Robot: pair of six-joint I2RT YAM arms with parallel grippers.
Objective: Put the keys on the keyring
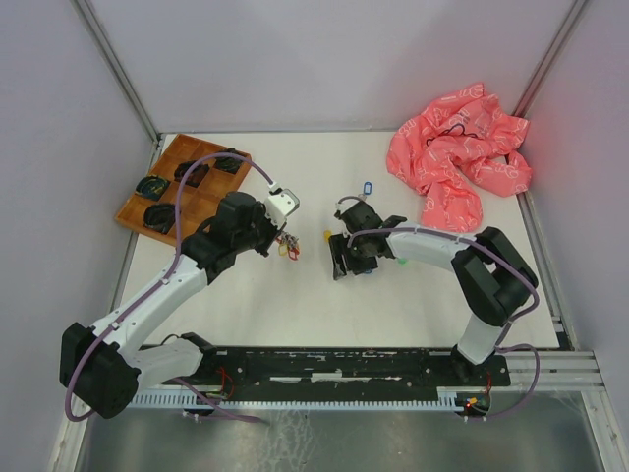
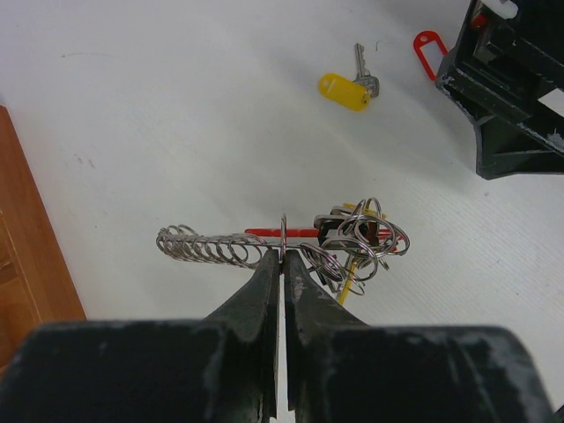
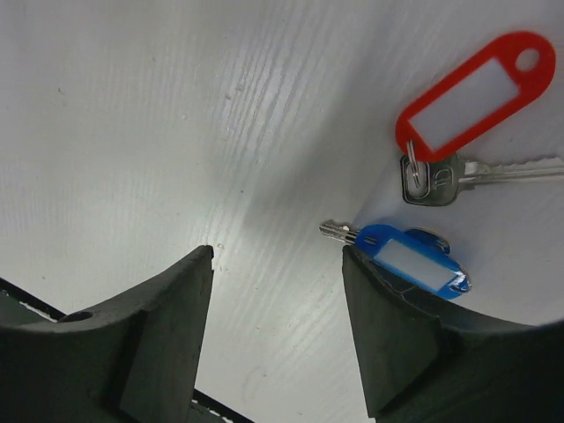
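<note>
My left gripper (image 2: 283,256) is shut on a thin ring of the keyring (image 2: 352,242), a silvery cluster of rings with a coiled chain and a red piece, held well above the table. From above, the keyring (image 1: 288,248) hangs at that gripper (image 1: 283,239). My right gripper (image 3: 278,256) stands open and low over the table with nothing between its fingers. A blue-tagged key (image 3: 410,260) lies against the outer side of its right finger (image 3: 379,308), and a red-tagged key (image 3: 476,97) lies just beyond. A yellow-tagged key (image 2: 345,90) lies between the two grippers.
A wooden tray (image 1: 169,165) with dark coiled items sits at the back left. A crumpled pink cloth (image 1: 457,162) lies at the back right. Another blue tag (image 1: 369,185) lies behind the right gripper (image 1: 342,264), and a green tag (image 1: 401,262) shows beside its arm.
</note>
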